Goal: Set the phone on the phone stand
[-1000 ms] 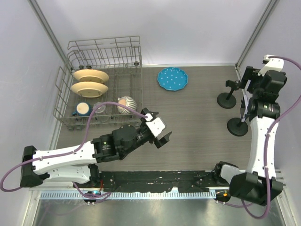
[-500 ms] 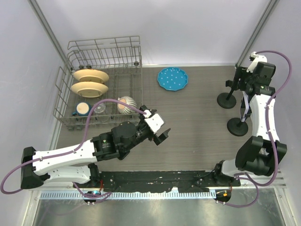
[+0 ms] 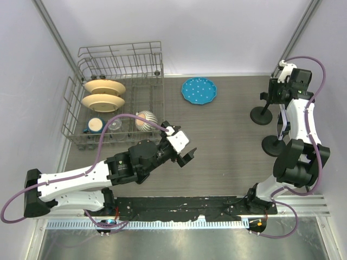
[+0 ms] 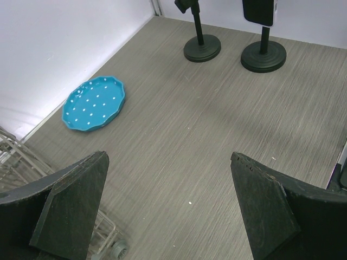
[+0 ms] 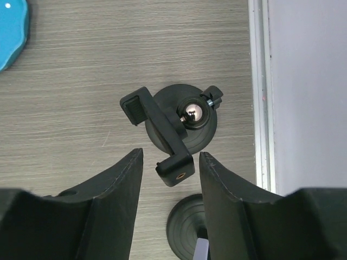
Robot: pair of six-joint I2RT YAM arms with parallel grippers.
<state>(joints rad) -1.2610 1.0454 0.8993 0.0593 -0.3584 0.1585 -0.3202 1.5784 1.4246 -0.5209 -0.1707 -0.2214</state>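
Two black phone stands are at the right. The nearer stand [image 3: 274,145] [image 4: 264,54] carries the phone [image 4: 258,11], upright in its clamp; only a white edge of the phone [image 5: 201,250] shows in the right wrist view. The far phone stand [image 3: 261,115] [image 5: 181,127] is empty, its clamp arm [image 5: 157,130] tilted. My right gripper [image 3: 274,92] [image 5: 171,153] hangs above it, jaws partly open, with the clamp's end between the fingertips and gaps on both sides. My left gripper [image 3: 187,158] [image 4: 168,157] is wide open over mid-table, holding nothing.
A blue dotted plate [image 3: 199,90] [image 4: 93,103] lies at the back centre. A wire dish rack [image 3: 116,97] with plates, a bowl and cups stands at the back left. The right wall runs close beside both stands.
My right arm has moved down and to the left, over the empty stand, and its jaws have narrowed. My left gripper shifted slightly, then stayed still and wide open.
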